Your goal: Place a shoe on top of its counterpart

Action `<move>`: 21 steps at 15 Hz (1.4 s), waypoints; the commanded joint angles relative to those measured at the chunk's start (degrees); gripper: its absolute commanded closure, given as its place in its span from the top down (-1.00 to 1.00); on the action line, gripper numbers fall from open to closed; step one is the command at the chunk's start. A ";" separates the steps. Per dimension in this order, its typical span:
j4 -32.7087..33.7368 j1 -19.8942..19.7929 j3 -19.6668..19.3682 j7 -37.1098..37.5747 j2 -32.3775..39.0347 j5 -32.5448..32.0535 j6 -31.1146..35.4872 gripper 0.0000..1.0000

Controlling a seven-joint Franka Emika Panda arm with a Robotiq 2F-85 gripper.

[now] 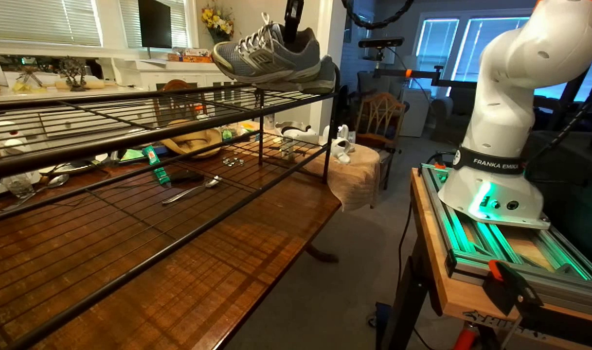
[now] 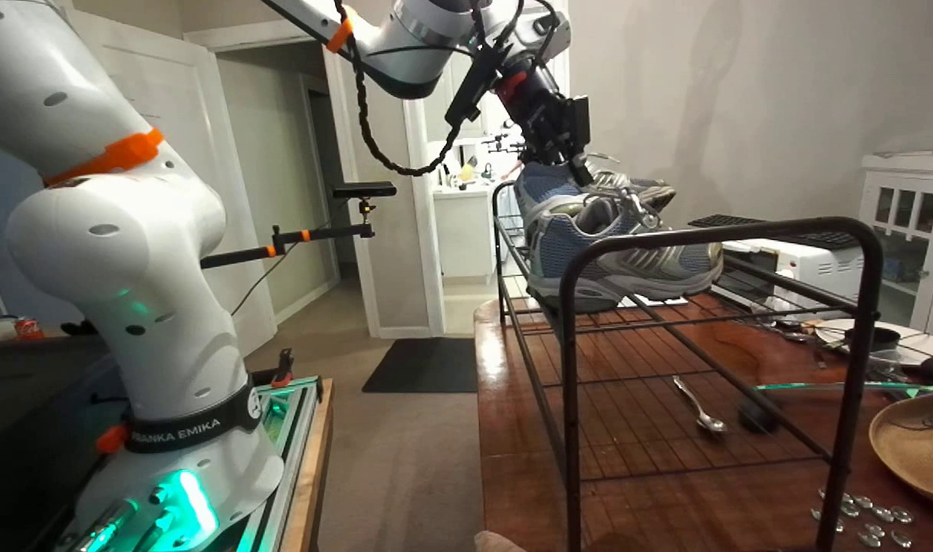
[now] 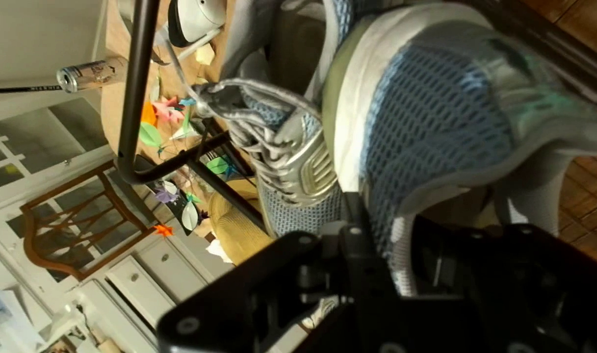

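Beside counterpart point(image 2: 627, 268), claw point(image 3: 396, 228) pinches shoe point(image 1: 271, 61); long axis across rack point(image 2: 742, 231), toe away from robot point(image 2: 113, 245).

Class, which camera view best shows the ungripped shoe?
An exterior view: the ungripped shoe appears side-on, nearly whole. The wrist view shows mainly its laces and opening; an exterior view, little beyond its heel.

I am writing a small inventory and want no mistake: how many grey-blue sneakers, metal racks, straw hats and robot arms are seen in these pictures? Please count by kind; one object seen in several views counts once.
Sneakers: 2
Metal rack: 1
Straw hat: 1
Robot arm: 1
Total: 5
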 commanded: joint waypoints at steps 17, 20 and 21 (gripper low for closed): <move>19.32 -2.59 -12.99 -11.29 5.88 27.60 -19.02 -0.94; 21.64 -2.62 -14.94 -15.33 8.20 32.86 -22.50 -0.94; 22.17 -2.72 -15.45 -16.69 8.98 34.18 -23.48 -0.94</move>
